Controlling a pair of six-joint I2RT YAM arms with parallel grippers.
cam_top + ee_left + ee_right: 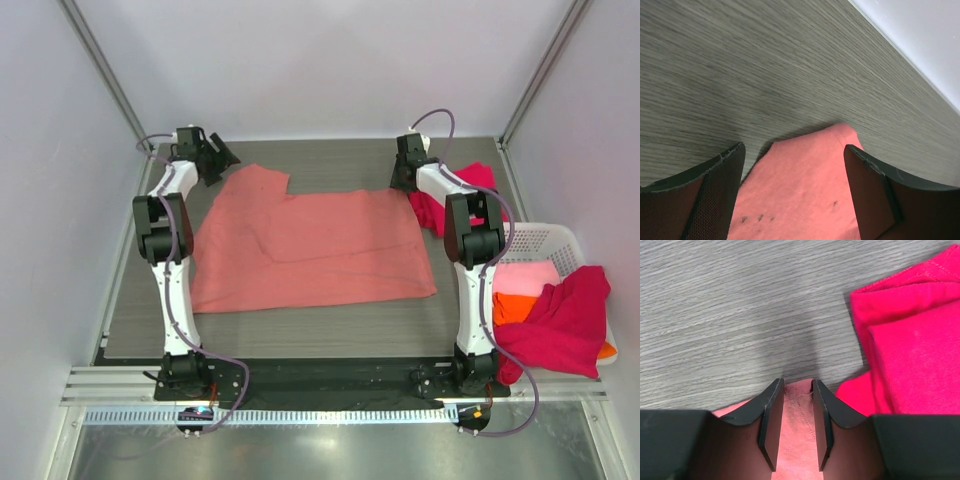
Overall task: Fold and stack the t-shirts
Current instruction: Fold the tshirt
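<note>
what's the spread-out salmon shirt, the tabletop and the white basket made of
Flat salmon-pink cloth t-shirt: soft matte knit, likely cotton; it creases and shows fine weave. Grey wood-grain tabletop: probably laminate, streaked grain, dull sheen. White lattice basket: looks moulded plastic, rigid open grid.

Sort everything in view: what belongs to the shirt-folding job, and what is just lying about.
Belongs to the job:
salmon shirt, spread flat
crimson shirt, folded, far right
red shirt, draped over the basket's edge
light pink shirt, in the basket
orange shirt, in the basket

Just there:
white basket, only holding shirts
table
</note>
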